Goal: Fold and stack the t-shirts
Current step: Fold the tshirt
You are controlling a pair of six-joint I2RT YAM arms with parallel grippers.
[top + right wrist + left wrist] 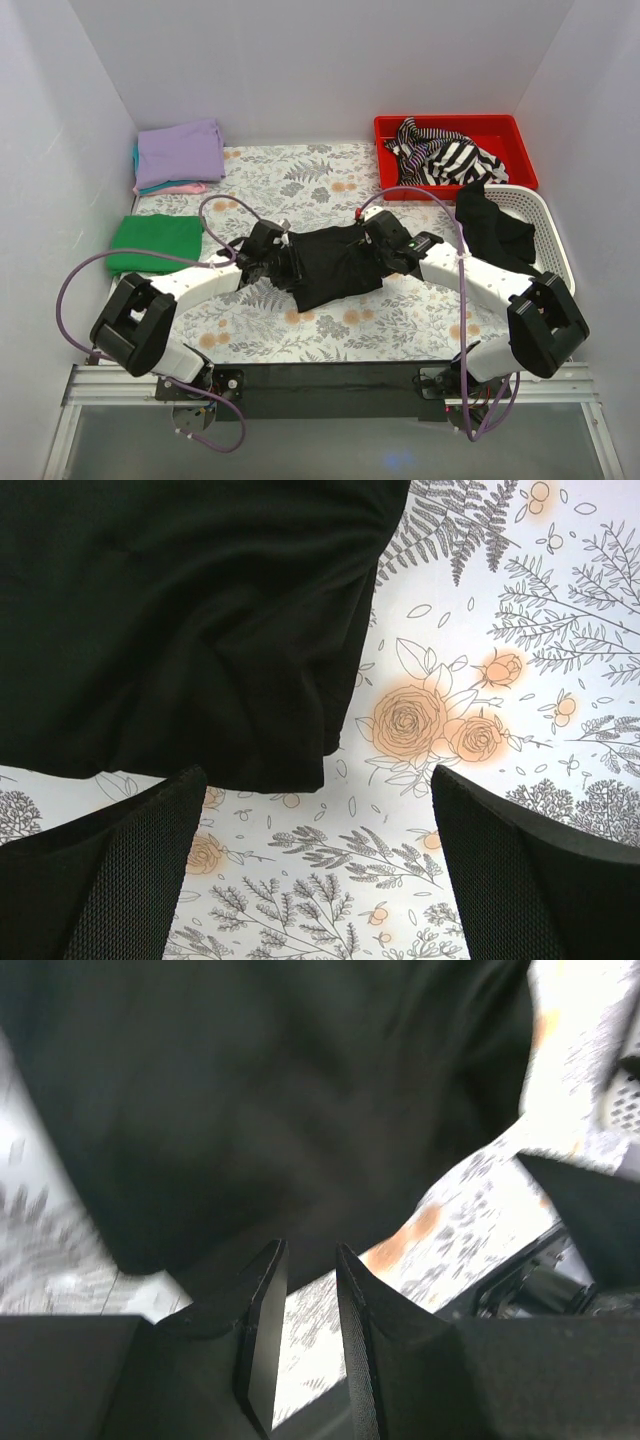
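— How does the shirt look from where you are?

— The black t-shirt (335,265) is plain, matte and soft. It is rumpled into a rough block, with creases across it and one corner sagging toward my side.

— And where is it?

— In the middle of the table, between my two hands. My left gripper (310,1252) is at its left edge, with the fingers a narrow gap apart. The printed cloth shows through that gap, and the tips are right at the shirt's border. My right gripper (318,780) is at its right edge with the fingers spread wide. Only bare cloth lies between them, and the shirt's edge is just ahead.

— Which way does it lie?

— Its long axis runs left to right, from one hand toward the other. I cannot pick out the neck or hem among the folds.

— What about the surface and the room?

— The tablecloth (300,180) is white, printed with grey ferns and pale orange roses. White walls (300,70) close in three sides. At the far left is a folded stack with the lavender shirt (180,152) on top. The teal shirt (136,158) and pink shirt (185,188) peek out beneath it. The green shirt (157,242) lies folded just nearer. At the far right, a red bin (520,150) holds a striped garment (445,158). Beside it, a dark garment (490,230) is draped over the rim of a white basket (545,215).
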